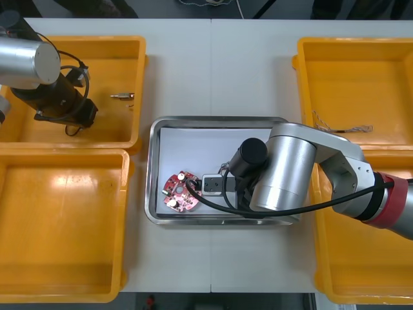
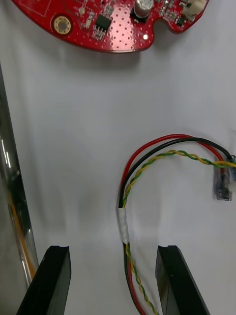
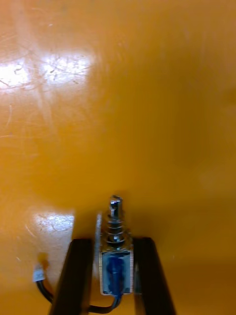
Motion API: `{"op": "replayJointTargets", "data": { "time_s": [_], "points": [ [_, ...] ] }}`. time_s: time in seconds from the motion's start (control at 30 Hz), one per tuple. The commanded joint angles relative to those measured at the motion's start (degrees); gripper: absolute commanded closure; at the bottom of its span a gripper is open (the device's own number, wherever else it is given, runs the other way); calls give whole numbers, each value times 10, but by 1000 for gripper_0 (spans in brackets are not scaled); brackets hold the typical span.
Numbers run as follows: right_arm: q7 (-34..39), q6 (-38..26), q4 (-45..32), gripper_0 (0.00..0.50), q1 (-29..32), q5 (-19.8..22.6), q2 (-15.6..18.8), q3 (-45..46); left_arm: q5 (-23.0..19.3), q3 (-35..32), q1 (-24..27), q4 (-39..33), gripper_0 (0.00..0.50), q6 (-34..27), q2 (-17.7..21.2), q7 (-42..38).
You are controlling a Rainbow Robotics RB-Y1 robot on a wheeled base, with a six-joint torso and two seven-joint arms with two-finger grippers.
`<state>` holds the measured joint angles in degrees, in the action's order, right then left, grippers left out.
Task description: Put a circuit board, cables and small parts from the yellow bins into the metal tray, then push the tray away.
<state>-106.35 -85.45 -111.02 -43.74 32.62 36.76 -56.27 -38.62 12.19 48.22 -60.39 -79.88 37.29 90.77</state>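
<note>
Clenching on a small metal part [image 3: 115, 246], the left end effector [image 3: 113, 242] is working inside the far left bin [image 1: 137, 71], where the left arm is reaching in from the left. The part is sitting squarely between the two fingers [image 3: 73, 275], with its sprung pin sticking out past the fingertips and a blue piece showing at its base. A black lead [image 3: 38, 272] with a white plug is curling out beside one finger, over the bin's floor. I cannot tell whether the part is resting on that floor or is lifted off it. A second part [image 1: 121, 96] is lying in the same bin, near its right wall and apart from the arm.

The right end effector [image 2: 112, 251] is hovering released over the tray [image 1: 219, 120], which is standing on the worktop [image 1: 219, 64] between the bins. Its fingers are standing wide apart. A cable [image 2: 124, 221] of red, black and twisted yellow-green strands is lying on the tray's white inside, running ungripped between them. The cable is looping away from the fingers and ending in a small clear plug. The board [image 1: 179, 192] is lying flat in the tray's near left corner, just beyond the cable's loop and apart from it. In the far right bin [image 1: 303, 64], another cable [image 1: 342, 129] is lying by the near wall.
</note>
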Motion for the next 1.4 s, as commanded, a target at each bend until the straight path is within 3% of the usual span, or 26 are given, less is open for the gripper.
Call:
{"op": "replayJointTargets", "data": {
  "time_s": [0.03,0.43,0.87,1.03,1.23,1.4],
  "points": [
    [17,3,-39,0,1,-13,23,-6,-3,6,-9,-7,500,5,-5,29],
    [27,-18,-78,0,17,-27,31,26,-4,4,-9,-35,500,0,11,24],
    [31,-240,-162,0,27,-27,-22,182,17,-54,-8,-141,500,-110,29,13],
    [33,-245,-206,0,28,-26,-23,228,33,-61,-8,-196,500,-159,28,-2],
    [40,-245,-224,0,29,25,-20,296,35,-60,-8,-270,500,-219,23,-54],
    [46,-245,-225,0,45,97,3,383,36,-61,-8,-343,499,-276,1,-108]
  ]
}}
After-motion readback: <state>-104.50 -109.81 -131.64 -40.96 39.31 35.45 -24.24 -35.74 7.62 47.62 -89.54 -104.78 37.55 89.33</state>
